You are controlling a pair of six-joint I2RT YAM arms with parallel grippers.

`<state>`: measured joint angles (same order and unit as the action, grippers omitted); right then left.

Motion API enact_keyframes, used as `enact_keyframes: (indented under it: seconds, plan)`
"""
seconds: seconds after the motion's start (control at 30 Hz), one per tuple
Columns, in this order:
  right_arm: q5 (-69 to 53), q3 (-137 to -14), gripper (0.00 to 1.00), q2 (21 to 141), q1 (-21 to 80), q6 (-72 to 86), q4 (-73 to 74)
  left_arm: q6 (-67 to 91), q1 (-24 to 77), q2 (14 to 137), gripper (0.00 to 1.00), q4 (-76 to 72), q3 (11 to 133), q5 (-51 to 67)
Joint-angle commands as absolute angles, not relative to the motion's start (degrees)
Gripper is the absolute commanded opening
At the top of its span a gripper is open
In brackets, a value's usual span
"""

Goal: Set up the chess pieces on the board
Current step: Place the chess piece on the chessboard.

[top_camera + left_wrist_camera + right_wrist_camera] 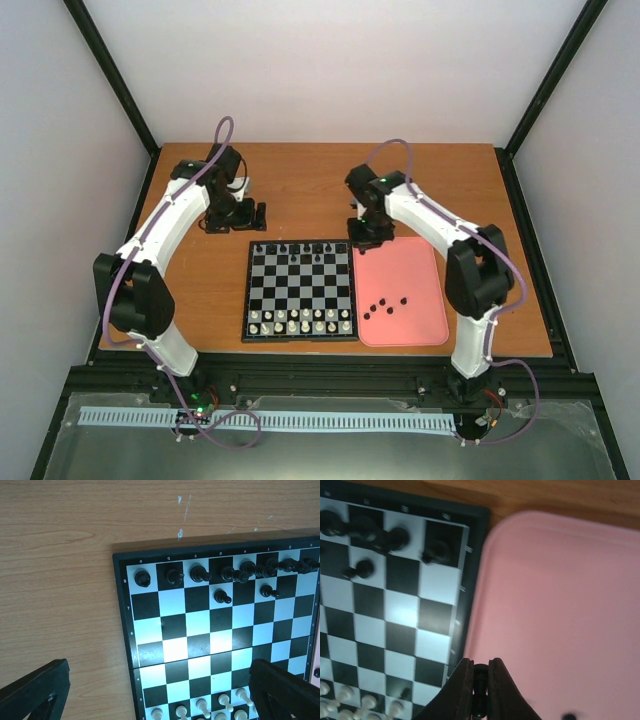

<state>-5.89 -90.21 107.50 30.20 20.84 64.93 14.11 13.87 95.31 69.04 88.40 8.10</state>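
The board [300,287] lies mid-table. Black chess pieces [235,573] stand along its far row, with two a row further in, and white pieces [210,707] line the near rows. Several more black chess pieces [385,303] lie on the pink tray [415,275]. My right gripper [481,667] hangs over the tray's far left corner beside the board edge, shut on a small black chess piece [480,677] held upright between its fingers. My left gripper [160,695] is open and holds nothing, hovering over the board's far left part, its fingers [35,690] spread wide.
In the top external view the pink tray touches the board's right side. Bare wooden table [300,190] runs behind and left of the board. One loose black piece [568,716] shows on the tray near my right gripper.
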Motion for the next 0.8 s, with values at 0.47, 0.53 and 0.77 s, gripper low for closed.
enact_keyframes:
  seconds: [0.47, 0.53, 0.77]
  plan:
    - [-10.6, -100.8, 0.08, 121.6, 35.1, 19.1, 65.9, 13.8, 13.5, 92.9, 1.00, 69.0, 88.4, 8.2]
    - [-10.7, -101.2, 0.07, 122.1, 35.1, 19.1, 65.5, 13.7, 13.5, 92.9, 1.00, 69.0, 88.5, 8.2]
    - [-10.6, -101.8, 0.08, 124.0, 35.2, 19.3, 64.2, 13.7, 13.5, 93.2, 1.00, 68.9, 88.5, 8.4]
